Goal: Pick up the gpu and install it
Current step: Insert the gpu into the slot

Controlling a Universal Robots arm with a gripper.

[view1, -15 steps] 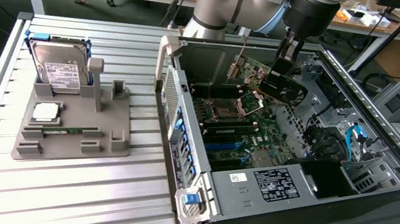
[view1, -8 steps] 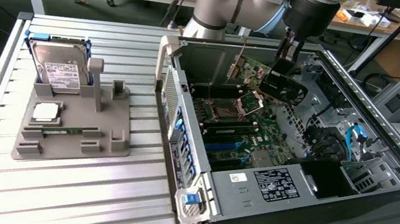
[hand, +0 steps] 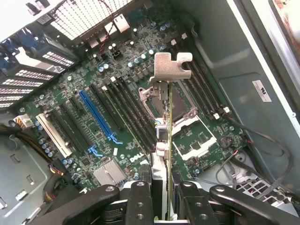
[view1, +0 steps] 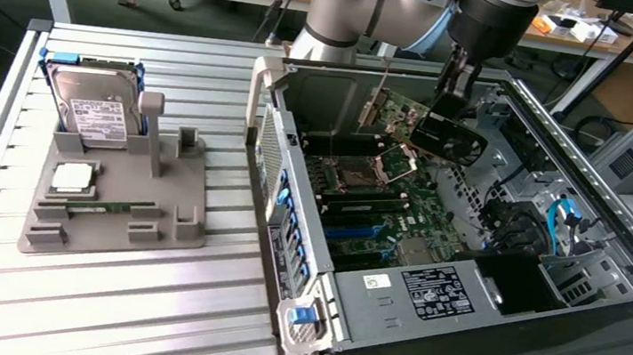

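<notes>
The black claw (view1: 450, 99) pinches the gpu (view1: 425, 123), a thin green circuit-board card with a black cooler block and a long silver end bracket. Its fingers (hand: 140, 201) are pressed against the card's two faces. The card hangs straight beneath the claw, in the air inside the open grey metal computer case (view1: 278, 128). It is clear of the green motherboard (hand: 84, 154) lying below. The long blue expansion slot (hand: 96, 117) sits off to one side of the claw, not under the card, which hangs over the square silver processor socket (view1: 358, 178).

In the exterior view the card looks tilted rather than plumb. A descent at that angle would likely bring the connector edge down askew, jamming it or scraping the neighbouring slots. The bracket (hand: 171, 70) leads furthest from the claw and could catch the case wall or the socket frame. The narrow pinch on a wide card could let it pivot under any side load.
</notes>
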